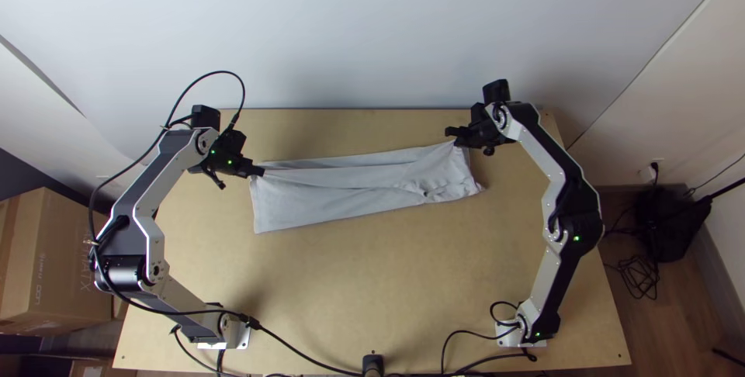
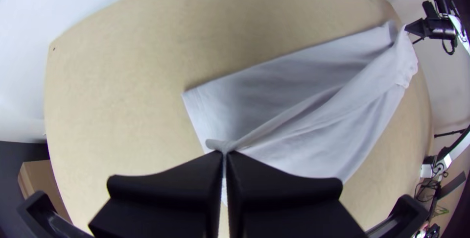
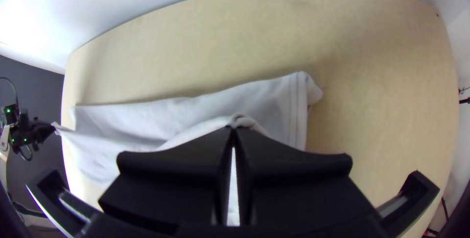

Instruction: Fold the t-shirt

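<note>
The light grey t-shirt lies as a long, narrow folded strip across the table, with a raised ridge of cloth running between the two grippers. At its left end my left gripper is shut on an upper layer; in the left wrist view, the left gripper pinches a small tuft of the shirt. My right gripper holds the far edge near the right end. The right wrist view has the right gripper shut on a small loop of the shirt.
Bare wooden table extends in front of the cloth. A wall rises behind the table's far edge. Black cables run along the near edge, and a cardboard box stands beyond the left side.
</note>
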Robot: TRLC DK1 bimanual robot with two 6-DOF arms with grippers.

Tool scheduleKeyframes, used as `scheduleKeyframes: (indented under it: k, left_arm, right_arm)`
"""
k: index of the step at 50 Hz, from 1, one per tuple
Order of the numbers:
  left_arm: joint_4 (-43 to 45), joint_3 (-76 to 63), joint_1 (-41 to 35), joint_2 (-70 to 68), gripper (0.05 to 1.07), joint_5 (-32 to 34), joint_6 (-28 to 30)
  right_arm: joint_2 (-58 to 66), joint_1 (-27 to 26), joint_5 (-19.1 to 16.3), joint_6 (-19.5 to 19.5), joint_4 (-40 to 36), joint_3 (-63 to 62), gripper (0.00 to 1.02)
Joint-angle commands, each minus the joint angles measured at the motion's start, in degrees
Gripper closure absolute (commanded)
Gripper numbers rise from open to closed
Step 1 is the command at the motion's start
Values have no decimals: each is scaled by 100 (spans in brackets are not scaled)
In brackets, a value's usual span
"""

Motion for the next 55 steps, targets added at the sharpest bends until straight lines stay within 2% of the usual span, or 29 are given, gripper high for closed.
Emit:
scheduleKeyframes:
  k: [1, 4, 5, 7, 9, 12, 13, 14, 16, 21, 30, 33, 35, 44, 48, 55]
  left_arm:
    - [354, -279, 43, 64, 104, 94, -231]
    - [556, -420, 34, 73, 101, 94, -301]
    - [618, -464, 43, 73, 94, 94, -345]
    - [662, -534, 43, 82, 72, 94, -363]
    - [767, -622, 34, 90, 51, 86, -363]
    - [960, -771, 43, 73, 19, 86, -380]
    - [987, -798, 52, 73, 11, 86, -389]
    - [1066, -824, 78, 55, 9, 86, -407]
    - [1224, -868, 140, 29, 9, 94, -503]
    - [1426, -868, 350, -121, 9, 130, -626]
    - [1277, -886, 834, -358, 10, 877, -749]
    - [1242, -991, 1001, -437, 10, 1202, -785]
    - [1215, -1061, 1098, -472, 10, 1395, -793]
    - [1154, -1554, 1388, -569, 10, 2054, -705]
    - [1145, -1791, 1440, -507, 10, 2230, -556]
    - [1250, -2116, 1432, -419, 10, 2353, -380]
  right_arm:
    - [459, 85, 134, 331, 399, 116, 100]
    - [626, 111, 318, 436, 654, 116, 100]
    - [688, 129, 371, 454, 698, 116, 100]
    - [767, 146, 494, 462, 803, 116, 95]
    - [837, 173, 670, 462, 847, 116, 72]
    - [855, 234, 925, 462, 856, 108, 22]
    - [846, 261, 1048, 471, 856, 108, 10]
    - [811, 261, 1153, 471, 865, 108, 6]
    - [679, 270, 1294, 533, 926, 64, 4]
    - [37, 226, 1294, 612, 1278, -332, 4]
    - [-1263, 6, 1259, 796, 1401, -1035, 5]
    - [-1615, -108, 1065, 893, 1392, -1211, 5]
    - [-1852, -214, 828, 1007, 1366, -1299, 5]
    - [-2459, -820, -1035, 1807, 900, -1334, 5]
    - [-2582, -996, -1668, 1974, 698, -1334, 4]
    - [-2696, -1128, -2345, 1992, 329, -1264, 4]
